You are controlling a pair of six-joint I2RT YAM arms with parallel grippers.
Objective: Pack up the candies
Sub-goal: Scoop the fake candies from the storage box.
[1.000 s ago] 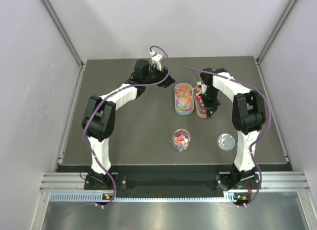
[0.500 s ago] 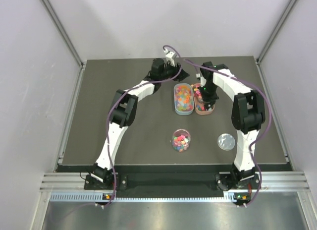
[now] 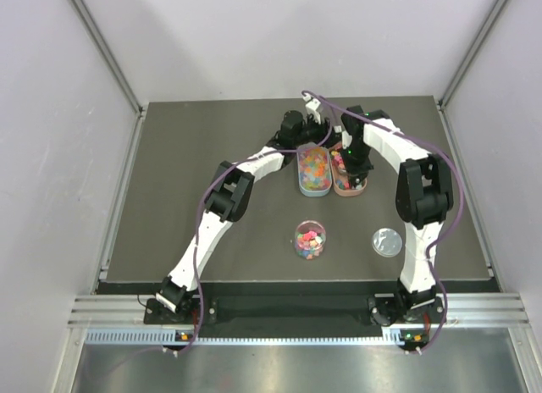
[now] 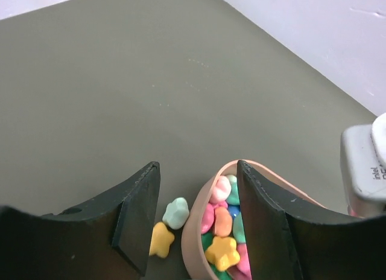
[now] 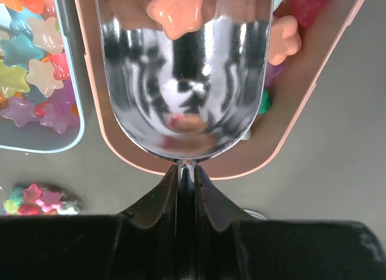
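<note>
The candies lie in three places: a blue tray (image 3: 313,192), a pink tray (image 3: 350,193) beside it, and a clear round cup (image 3: 310,239) nearer the arms. My right gripper (image 5: 186,168) is shut on the handle of a shiny scoop (image 5: 184,81), held over the pink tray (image 5: 289,129) with one orange star candy (image 5: 178,11) in its bowl. My left gripper (image 4: 198,171) is open and held level above the pink tray's far end. Two loose candies, pale green (image 4: 176,212) and yellow (image 4: 160,239), lie on the table, seen between its fingers.
A clear lid (image 3: 387,240) lies flat right of the cup. The blue tray (image 5: 36,148) holds translucent star sweets just left of the scoop. The left gripper is at the far ends of the trays, the right one over the pink tray's near end. White walls enclose the dark table on three sides.
My left arm has swung right along the far side to the pink tray's end. The right gripper with the scoop has shifted slightly farther over that tray, which now lies flat.
</note>
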